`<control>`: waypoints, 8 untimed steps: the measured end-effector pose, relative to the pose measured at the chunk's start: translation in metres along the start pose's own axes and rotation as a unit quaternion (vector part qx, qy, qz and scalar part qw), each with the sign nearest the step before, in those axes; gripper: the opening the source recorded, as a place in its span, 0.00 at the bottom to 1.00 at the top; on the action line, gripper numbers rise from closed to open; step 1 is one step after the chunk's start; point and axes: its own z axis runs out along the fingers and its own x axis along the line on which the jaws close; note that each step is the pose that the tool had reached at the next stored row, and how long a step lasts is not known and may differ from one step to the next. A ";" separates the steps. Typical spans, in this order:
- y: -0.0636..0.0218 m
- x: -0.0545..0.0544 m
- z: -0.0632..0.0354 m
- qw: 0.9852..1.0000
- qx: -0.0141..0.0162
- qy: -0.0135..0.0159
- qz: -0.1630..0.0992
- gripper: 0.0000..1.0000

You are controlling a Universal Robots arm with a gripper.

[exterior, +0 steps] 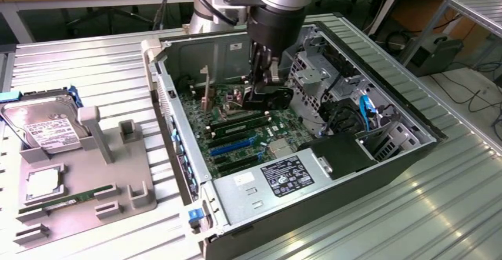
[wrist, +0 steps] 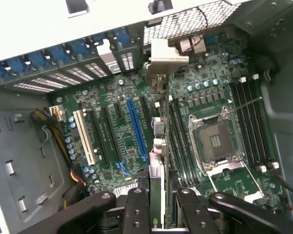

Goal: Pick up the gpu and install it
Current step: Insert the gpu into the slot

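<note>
- The jaws stand about half closed and clamp the gpu (wrist: 156, 146), one on each flat face, along the card's upper edge
- The arm (exterior: 271, 13) reaches down into the open case (exterior: 408, 148), which lies on the ribbed metal surface (exterior: 94, 66)
- The gpu hangs edge-down over the motherboard (wrist: 112, 92), just beside the blue slot (wrist: 136, 129), on the side toward the memory slots (wrist: 178, 141); I cannot tell whether its lower edge has entered a slot
- In the wrist view the card shows edge-on as a thin straight strip, grey and silver with a little green near the jaws
- Its bent silver bracket (wrist: 165, 57) sits at the far end, close against the case's vented rear wall
- Judged from this, the card is light and stiff, but fragile: small parts on the board and a bare contact edge that should not be knocked
- The flat faces near the middle of the top edge look like the right hold, since it keeps the card balanced and upright
- A hold so narrow lets a long card tilt end to end, so the grip needs to be firm without crushing
</note>
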 end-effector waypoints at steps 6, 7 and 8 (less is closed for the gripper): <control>0.0001 0.003 0.0040 0.999 -0.001 0.001 -0.050 0.26; 0.0000 0.003 0.0048 0.998 -0.001 0.001 -0.058 0.26; 0.0001 0.003 0.0057 0.998 -0.001 0.001 -0.066 0.26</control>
